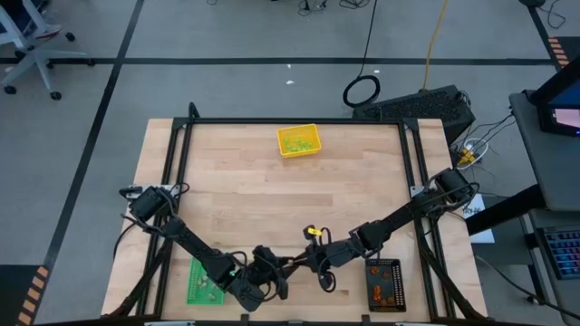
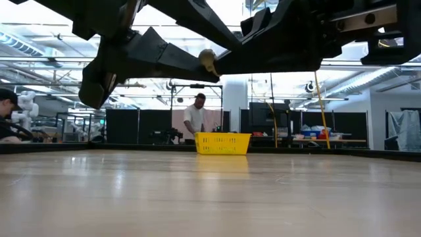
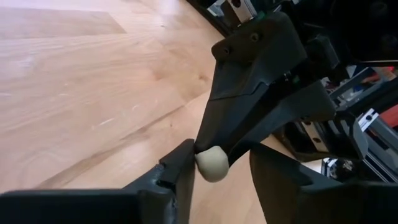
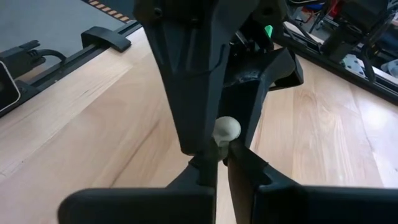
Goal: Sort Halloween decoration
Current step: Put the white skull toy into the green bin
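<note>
Low over the table's near middle, a small pale beige decoration piece [image 4: 226, 130], rounded like a tiny skull, hangs in the air. My right gripper [image 4: 217, 158] is shut on it, reaching in from the table's right [image 1: 317, 263]. My left gripper [image 3: 224, 155] comes from the left [image 1: 272, 276] and is open, with one finger on either side of the piece [image 3: 211, 165]. The low view shows the piece [image 2: 209, 62] high between the two dark arms. My right gripper pinches the piece's narrow lower end [image 4: 221, 147] between its two fingertips, coming from the table's right and slanting a little down. The rounded head sticks out past the tips, clear of the table. My left gripper has one finger [image 3: 183, 165] right beside the piece; whether it touches, I cannot tell.
A green tray [image 1: 204, 282] lies at the near left. A black tray [image 1: 385, 282] holding orange pieces lies at the near right. A yellow tray [image 1: 299, 140] with light green pieces stands at the far middle. Bare wood lies between them. People stand in the room beyond.
</note>
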You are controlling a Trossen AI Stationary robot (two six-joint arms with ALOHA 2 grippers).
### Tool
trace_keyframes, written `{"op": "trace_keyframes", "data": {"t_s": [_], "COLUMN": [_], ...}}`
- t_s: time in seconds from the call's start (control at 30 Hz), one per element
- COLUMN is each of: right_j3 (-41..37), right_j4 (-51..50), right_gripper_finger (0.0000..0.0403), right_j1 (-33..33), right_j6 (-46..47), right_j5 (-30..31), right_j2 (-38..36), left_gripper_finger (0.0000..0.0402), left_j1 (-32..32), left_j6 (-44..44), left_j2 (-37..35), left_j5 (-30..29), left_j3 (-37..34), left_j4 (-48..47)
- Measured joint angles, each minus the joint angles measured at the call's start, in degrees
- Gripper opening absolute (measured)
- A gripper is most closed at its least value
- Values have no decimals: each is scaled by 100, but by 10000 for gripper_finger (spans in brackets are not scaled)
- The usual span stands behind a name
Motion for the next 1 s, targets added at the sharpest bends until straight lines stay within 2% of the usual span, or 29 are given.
{"op": "trace_keyframes", "data": {"t_s": [0.3,0.53,0.63,0.83,1.0], "right_j3": [-2,-2,5,0,0], "right_j4": [-20,-73,-264,-1129,-1858], "right_gripper_finger": [3,13,49,147,194], "right_j1": [4,24,80,125,129], "right_j6": [-27,29,86,688,1278], "right_j5": [19,4,11,147,125], "right_j2": [4,4,-54,-382,-597], "left_gripper_finger": [41,35,35,35,35], "left_j1": [-33,-50,-83,-93,-116], "left_j6": [197,233,368,807,2016], "left_j2": [0,0,0,-91,-386], "left_j5": [-140,-206,-199,-125,399], "left_j3": [0,0,0,22,17], "left_j4": [-51,-84,-56,26,-69]}}
